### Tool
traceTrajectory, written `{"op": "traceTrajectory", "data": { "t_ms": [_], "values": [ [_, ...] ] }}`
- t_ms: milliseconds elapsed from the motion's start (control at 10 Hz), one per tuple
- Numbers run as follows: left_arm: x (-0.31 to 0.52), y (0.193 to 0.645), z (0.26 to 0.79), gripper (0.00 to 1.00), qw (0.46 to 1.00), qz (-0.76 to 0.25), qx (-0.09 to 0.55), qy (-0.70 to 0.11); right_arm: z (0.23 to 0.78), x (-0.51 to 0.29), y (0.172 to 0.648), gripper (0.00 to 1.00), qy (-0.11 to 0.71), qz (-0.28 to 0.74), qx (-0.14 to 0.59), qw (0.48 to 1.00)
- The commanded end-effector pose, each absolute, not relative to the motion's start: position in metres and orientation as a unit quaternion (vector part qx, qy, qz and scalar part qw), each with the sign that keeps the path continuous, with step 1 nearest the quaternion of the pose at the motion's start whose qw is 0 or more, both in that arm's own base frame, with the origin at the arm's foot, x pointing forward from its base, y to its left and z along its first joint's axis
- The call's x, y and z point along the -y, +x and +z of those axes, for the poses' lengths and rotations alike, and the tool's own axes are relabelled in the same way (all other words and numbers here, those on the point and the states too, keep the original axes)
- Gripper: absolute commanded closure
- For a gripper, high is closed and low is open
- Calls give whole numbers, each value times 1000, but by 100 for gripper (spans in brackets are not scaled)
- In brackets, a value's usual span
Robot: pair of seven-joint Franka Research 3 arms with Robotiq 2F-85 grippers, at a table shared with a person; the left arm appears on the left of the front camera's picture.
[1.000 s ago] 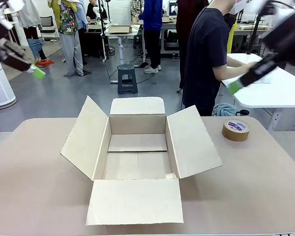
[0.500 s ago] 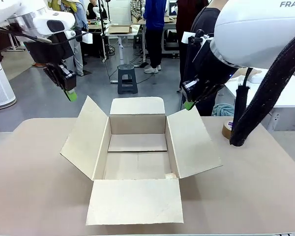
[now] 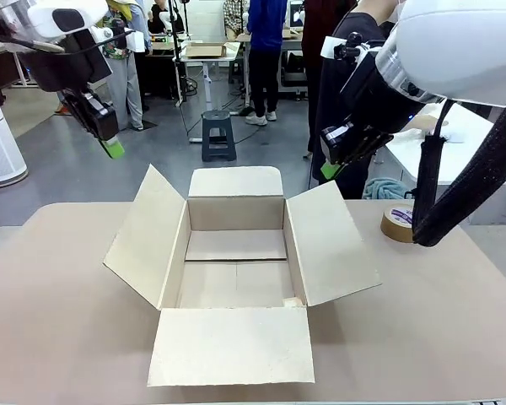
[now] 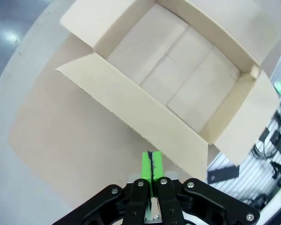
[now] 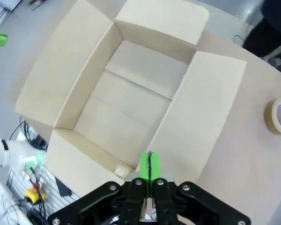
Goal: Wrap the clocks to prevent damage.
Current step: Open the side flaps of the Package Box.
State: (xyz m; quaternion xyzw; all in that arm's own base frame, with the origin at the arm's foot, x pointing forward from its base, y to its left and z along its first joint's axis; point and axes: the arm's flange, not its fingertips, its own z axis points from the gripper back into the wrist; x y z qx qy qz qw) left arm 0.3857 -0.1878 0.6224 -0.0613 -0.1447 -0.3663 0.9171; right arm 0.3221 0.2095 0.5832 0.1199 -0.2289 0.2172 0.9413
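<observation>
Open cardboard box (image 3: 236, 213) sits mid tabletop (image 3: 438, 321), flaps spread. The left gripper (image 3: 112, 148) hangs in the air, pads pressed together and holding nothing, with the box at its 5 o'clock. The right gripper (image 3: 329, 171) is also pinched closed and empty above the right flap, box at its 7 o'clock, tape roll (image 3: 405, 224) at its 4 o'clock.

— Is your light good enough?
— You have bright, even room light from above. The box (image 3: 236, 278) throws only a soft shadow on the bench (image 3: 59, 321).
— Any trouble spots?
— Both your wrist views bend toward the edges, and glare marks the floor (image 4: 9, 35) at the upper left of your left wrist view.
</observation>
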Motion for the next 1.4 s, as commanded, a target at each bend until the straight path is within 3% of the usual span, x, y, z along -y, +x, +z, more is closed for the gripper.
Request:
{"op": "traceTrajectory", "data": {
  "t_ms": [0, 100, 300, 700, 1300],
  "values": [
    [231, 366, 598, 100, 955, -238, 174, 2, 555, -239, 310, 99, 24, 85, 228, 970],
    [250, 361, 587, 100, 971, -174, 166, 20, 542, -252, 305, 99, -27, 40, 229, 972],
    [274, 353, 556, 100, 983, -85, 150, 65, 514, -260, 302, 99, -91, 45, 212, 972],
    [276, 376, 493, 100, 994, -6, 90, 61, 458, -244, 324, 99, -56, 50, 158, 985],
    [233, 402, 419, 100, 993, 101, 54, 3, 389, -212, 354, 99, -14, 41, 154, 987]
  ]
}}
